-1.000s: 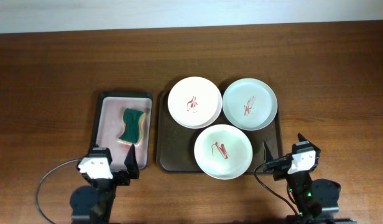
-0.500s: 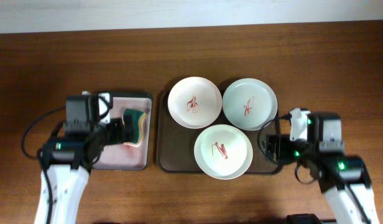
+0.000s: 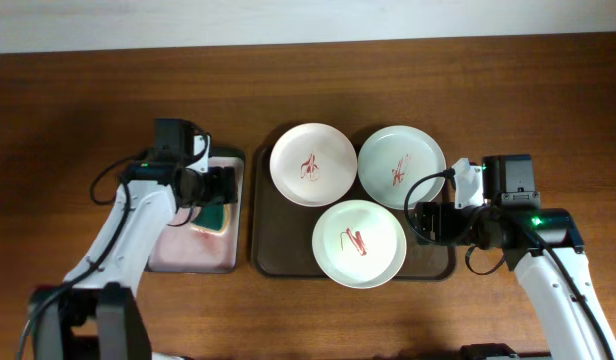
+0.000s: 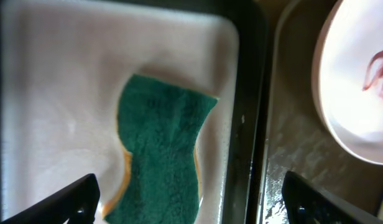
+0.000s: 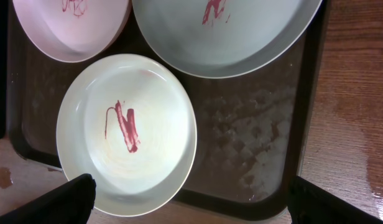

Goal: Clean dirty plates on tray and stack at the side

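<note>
The plates [image 3: 358,243], smeared red, are set on the tray [image 3: 278,232] near the tabletop's middle. They are judged rigid, slick and breakable, best gripped at the rim. The left gripper [image 4: 191,208], over the sponge [image 4: 160,155], and the right gripper [image 5: 191,199] are seen with jaws wide apart.

Downward views; wrists close; shared tray [image 3: 278,242]

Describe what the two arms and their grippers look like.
The left arm and right arm have white links with black joint housings and thin black cables looping beside them. The right arm shows a small green light and a white block near its wrist. The left gripper and right gripper are black, with dark tapered fingers.
</note>
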You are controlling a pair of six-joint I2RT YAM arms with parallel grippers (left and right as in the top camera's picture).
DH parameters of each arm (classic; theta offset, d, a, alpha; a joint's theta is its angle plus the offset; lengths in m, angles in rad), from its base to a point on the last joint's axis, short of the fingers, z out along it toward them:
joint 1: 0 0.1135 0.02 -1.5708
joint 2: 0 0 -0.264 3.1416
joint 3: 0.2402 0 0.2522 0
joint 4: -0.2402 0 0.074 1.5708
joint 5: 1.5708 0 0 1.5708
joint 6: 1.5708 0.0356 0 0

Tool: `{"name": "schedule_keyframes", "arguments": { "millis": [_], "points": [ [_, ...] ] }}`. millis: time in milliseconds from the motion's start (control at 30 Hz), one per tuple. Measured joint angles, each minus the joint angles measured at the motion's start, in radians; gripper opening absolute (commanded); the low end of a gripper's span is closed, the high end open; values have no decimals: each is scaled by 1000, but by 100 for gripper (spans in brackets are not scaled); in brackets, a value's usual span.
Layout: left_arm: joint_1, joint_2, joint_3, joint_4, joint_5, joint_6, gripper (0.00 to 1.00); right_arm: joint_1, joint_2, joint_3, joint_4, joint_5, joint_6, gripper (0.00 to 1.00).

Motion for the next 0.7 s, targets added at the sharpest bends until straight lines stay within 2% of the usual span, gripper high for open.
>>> {"name": "schedule_keyframes", "arguments": {
  "millis": [167, 233, 333, 467, 633, 700],
  "points": [
    [-6, 94, 0, 1, -19, -3, 79, 0, 0, 0, 0, 0, 2, 99],
    [-6, 133, 0, 0, -34, -3, 73, 0, 0, 0, 0, 0, 2, 99],
    [-6, 166, 0, 2, -36, 0, 48, 0, 0, 0, 0, 0, 2, 99],
    [-5, 204, 0, 6, -58, 1, 0, 0, 0, 0, 0, 0, 3, 99],
    [-5, 206, 6, -18, -57, -3, 0, 0, 0, 0, 0, 0, 3, 99],
    [-5, 206, 27, -87, -57, -3, 0, 0, 0, 0, 0, 0, 3, 99]
  ]
}}
